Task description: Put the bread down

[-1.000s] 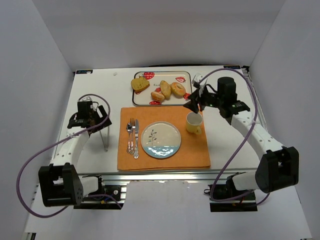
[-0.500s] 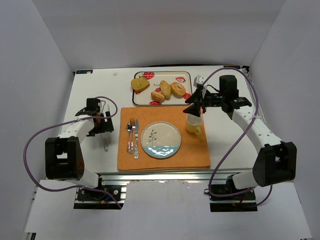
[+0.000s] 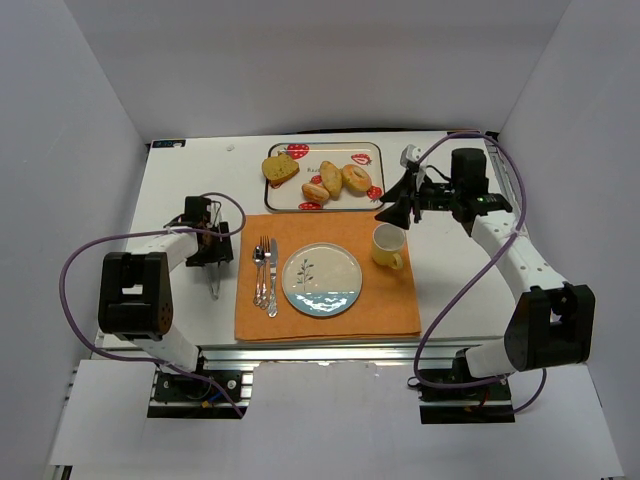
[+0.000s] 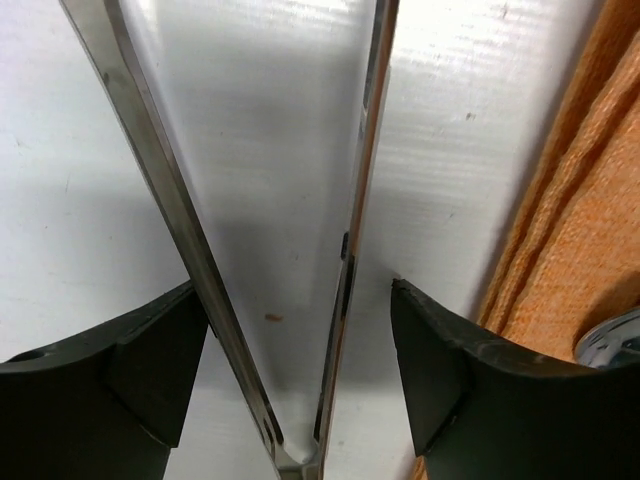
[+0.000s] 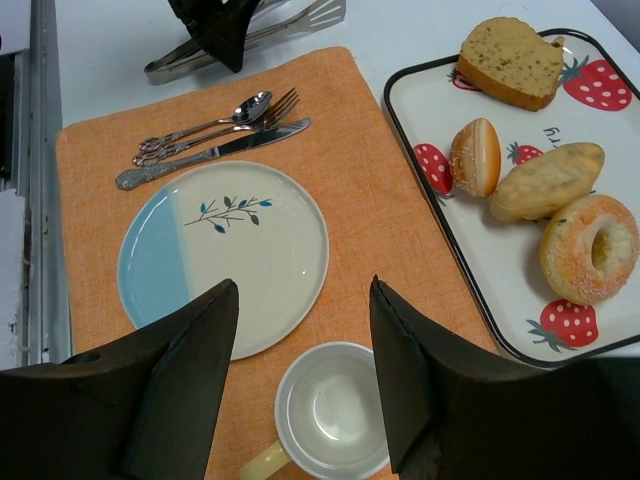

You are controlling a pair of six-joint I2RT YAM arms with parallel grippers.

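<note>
Golden-tan bread ring [image 5: 590,248] with a centre hole: lies flat in the strawberry-print tray [image 3: 325,153], at the tray's 3 o'clock end in the top view. Not held or touched by either gripper.

Tray, other contents: oval roll [image 3: 331,178] at the ring's 9 o'clock, touching or just beside it; second roll [image 3: 316,191] further toward 9 o'clock; brown toast slice [image 3: 281,170] at the tray's 9 o'clock end.

Orange placemat [image 3: 390,300]: on the white table [image 3: 450,290], at 6 o'clock of the tray.
- Plate [image 3: 322,281], cream and pale blue with a sprig motif, at the mat's centre, bare.
- Cutlery [image 3: 265,275] (spoon, fork and knife side by side) at 9 o'clock of the plate.
- Yellow cup [image 3: 388,245], upright and empty, at 3 o'clock of the plate.

Metal tongs [image 4: 160,180]: flat on the table, at 9 o'clock of the mat.

Left gripper [image 4: 298,300]: low over the tongs, jaws wide apart, both tong arms between them. One finger [image 4: 110,370] is against the nearer tong arm; the other finger is apart from its arm. No squeeze visible.

Right gripper [image 5: 303,285]: raised at 12 o'clock of the cup and 3 o'clock of the tray. Jaws parted, nothing between them.
</note>
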